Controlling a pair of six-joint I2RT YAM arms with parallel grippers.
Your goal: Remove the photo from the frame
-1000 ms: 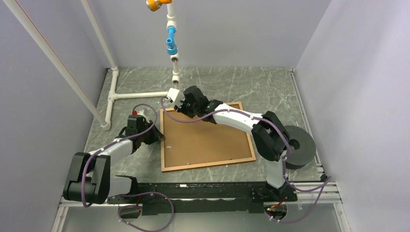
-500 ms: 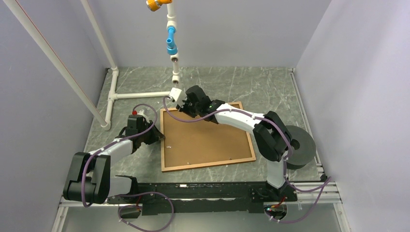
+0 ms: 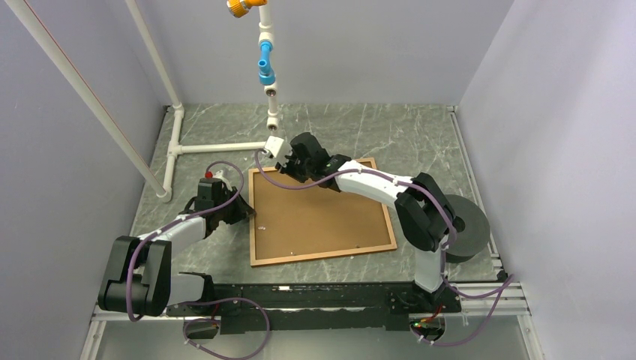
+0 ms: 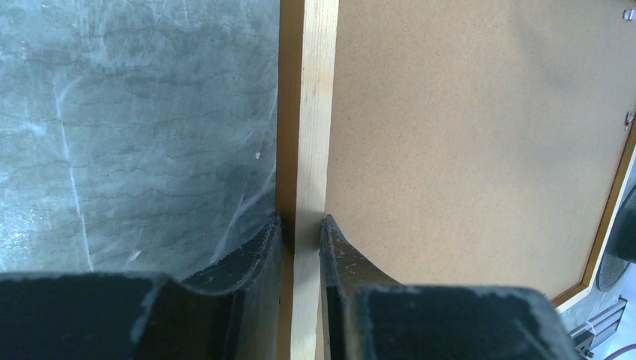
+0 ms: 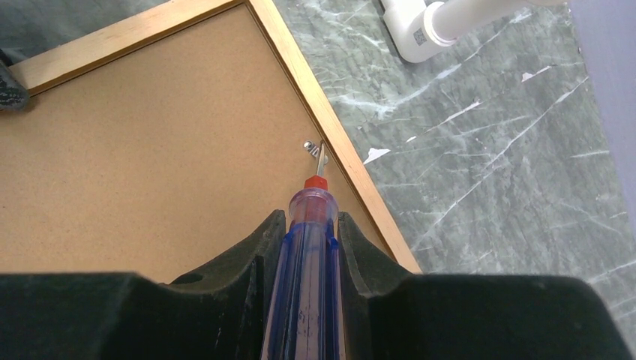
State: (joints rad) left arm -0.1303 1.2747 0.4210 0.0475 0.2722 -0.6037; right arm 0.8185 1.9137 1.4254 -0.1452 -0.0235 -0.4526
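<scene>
The frame lies face down on the table, its brown backing board up. The photo is hidden beneath the board. My left gripper is shut on the frame's left rail; in the left wrist view its jaws pinch the pale wooden rail. At the frame's far left corner my right gripper is shut on a blue clear-handled screwdriver. The screwdriver's tip rests at a small metal clip beside the frame rail.
A white pipe structure stands at the back left, with a hanging pipe with blue and orange fittings just beyond the right gripper. A grey tape roll sits right of the frame. Walls enclose three sides.
The right gripper with the screwdriver has shifted slightly to the right along the frame's far edge. The left gripper and the frame have not moved.
</scene>
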